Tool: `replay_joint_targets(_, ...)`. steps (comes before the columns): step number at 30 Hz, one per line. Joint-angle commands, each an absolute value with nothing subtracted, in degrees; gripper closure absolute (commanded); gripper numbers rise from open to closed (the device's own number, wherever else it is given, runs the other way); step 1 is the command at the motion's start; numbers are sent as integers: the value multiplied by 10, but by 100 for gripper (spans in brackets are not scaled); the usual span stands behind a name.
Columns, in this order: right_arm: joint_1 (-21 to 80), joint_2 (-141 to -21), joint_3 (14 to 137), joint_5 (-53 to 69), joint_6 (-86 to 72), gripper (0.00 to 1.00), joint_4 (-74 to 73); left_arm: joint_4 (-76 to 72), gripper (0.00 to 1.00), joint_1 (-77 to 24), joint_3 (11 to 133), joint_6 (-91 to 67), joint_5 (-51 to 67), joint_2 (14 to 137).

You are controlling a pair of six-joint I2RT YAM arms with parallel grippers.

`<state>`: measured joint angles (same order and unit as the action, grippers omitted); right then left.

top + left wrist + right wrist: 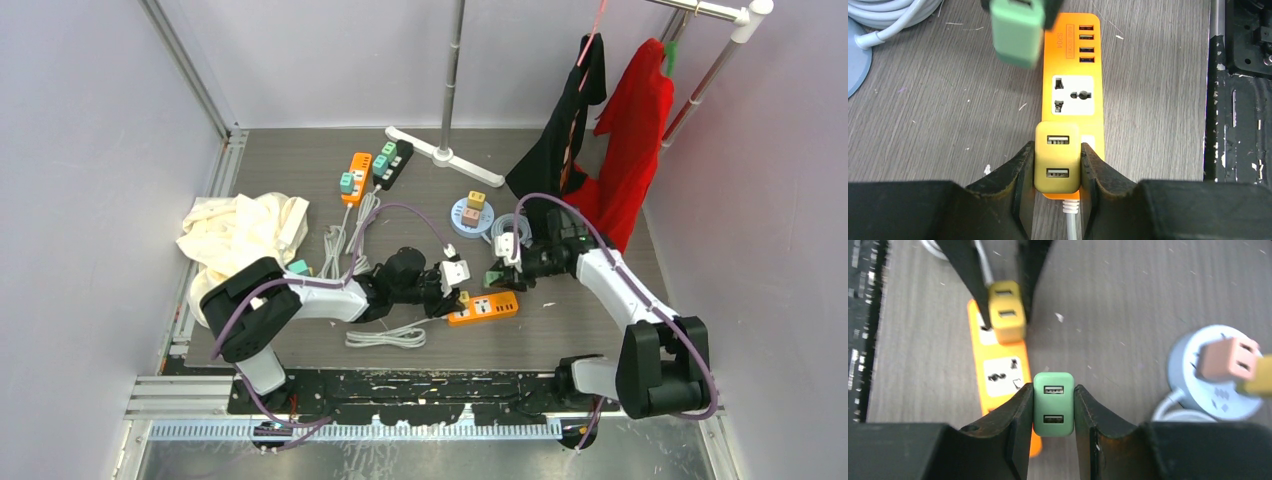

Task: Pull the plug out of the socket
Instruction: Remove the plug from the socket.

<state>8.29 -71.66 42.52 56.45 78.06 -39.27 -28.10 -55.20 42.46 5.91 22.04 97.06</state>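
Note:
The orange socket strip lies on the table in front of both arms. A yellow plug with two USB ports sits on the strip's cord end, and my left gripper is shut on its sides. My right gripper is shut on a green plug, which it holds off the strip, just beside its far end. The strip's middle universal outlet shows bare. In the left wrist view the green plug hangs blurred at the top left of the strip.
A round grey-blue socket base with plugs on it stands behind the right gripper. An orange strip and a black strip lie further back. A cream cloth is at the left, a coiled white cable near the front, and hanging clothes at the right.

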Motion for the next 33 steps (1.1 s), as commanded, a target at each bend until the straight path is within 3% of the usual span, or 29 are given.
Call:
replay_joint_targets(1,37,-707,444,572,830,99,-432,-248,100,-548,403,56,199,957)
replay_joint_targets(5,37,-682,416,571,897,99,-506,-245,100,-548,408,60,200,961)
replay_joint_targets(9,29,-653,418,598,783,99,-490,-227,95,-548,430,51,198,961)
replay_joint_targets(13,15,-639,446,604,581,99,-443,-205,51,-548,465,27,175,953)
replay_joint_targets(17,4,-628,466,589,442,99,-425,-202,30,-548,483,-3,147,926)
replay_joint_targets(22,-1,-615,473,585,320,98,-408,-198,22,-548,484,-25,133,869)
replay_joint_targets(29,-9,-608,468,587,65,97,-300,-88,19,-546,525,-100,141,782)
replay_joint_targets(33,-15,-619,451,619,-77,96,-213,-20,7,-541,566,-167,121,753)
